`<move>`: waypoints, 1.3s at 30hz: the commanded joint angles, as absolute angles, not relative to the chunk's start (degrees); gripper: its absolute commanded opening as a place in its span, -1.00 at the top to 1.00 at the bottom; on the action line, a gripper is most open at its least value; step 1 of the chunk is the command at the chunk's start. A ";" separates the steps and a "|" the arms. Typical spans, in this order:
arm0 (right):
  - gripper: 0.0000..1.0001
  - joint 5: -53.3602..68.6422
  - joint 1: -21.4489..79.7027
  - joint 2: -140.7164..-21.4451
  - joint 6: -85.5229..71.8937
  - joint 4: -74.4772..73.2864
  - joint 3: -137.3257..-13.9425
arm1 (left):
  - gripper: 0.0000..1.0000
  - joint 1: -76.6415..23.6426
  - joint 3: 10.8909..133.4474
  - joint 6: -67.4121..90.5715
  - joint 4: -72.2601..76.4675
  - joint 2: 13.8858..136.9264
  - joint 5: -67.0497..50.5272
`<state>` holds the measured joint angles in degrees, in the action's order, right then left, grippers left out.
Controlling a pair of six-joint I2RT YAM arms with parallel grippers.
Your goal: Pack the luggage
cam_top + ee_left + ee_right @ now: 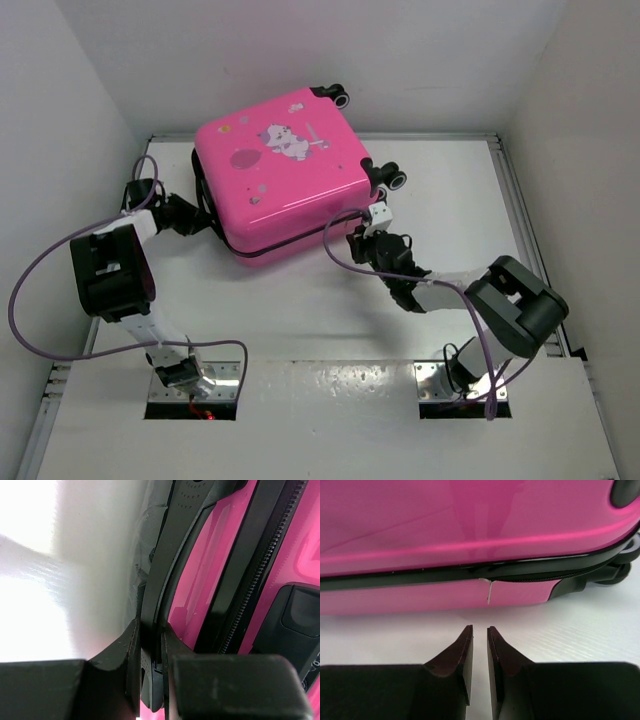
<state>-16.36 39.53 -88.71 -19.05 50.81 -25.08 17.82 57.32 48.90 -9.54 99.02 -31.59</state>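
I see the luggage (285, 175) lying flat towards the back of the white, faintly ribbed bench (300, 320). It has a glossy pink hard shell with rounded corners, a black toothed zipper (255, 575) and small black wheels (390, 178). My left gripper (149, 630) has its jaws pinching a matte black dimpled handle (170, 565) on the case's side. My right gripper (480, 630) sits just short of the shell, jaws almost together and empty. Plain white walls (440, 50) enclose the bench.
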 commanded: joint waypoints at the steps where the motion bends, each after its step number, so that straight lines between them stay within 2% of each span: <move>1: 0.66 -12.14 38.94 -90.26 -19.95 56.95 -26.71 | 1.00 16.61 55.81 51.86 -17.58 103.27 -34.54; 16: 0.68 -12.48 38.41 -96.68 -18.29 62.05 -31.02 | 1.00 17.14 55.28 51.33 -16.00 104.41 -35.16; 25: 0.81 -9.85 36.91 -100.98 -15.12 66.53 -33.57 | 1.00 17.67 55.28 50.81 -15.47 105.56 -35.68; 28: 1.00 -7.65 36.04 -101.86 -13.89 66.88 -34.54 | 1.00 18.19 55.28 50.80 -15.47 105.56 -35.68; 39: 1.00 -4.48 32.96 -102.39 -10.11 67.06 -34.72 | 1.00 19.86 54.14 49.66 -14.94 105.56 -36.21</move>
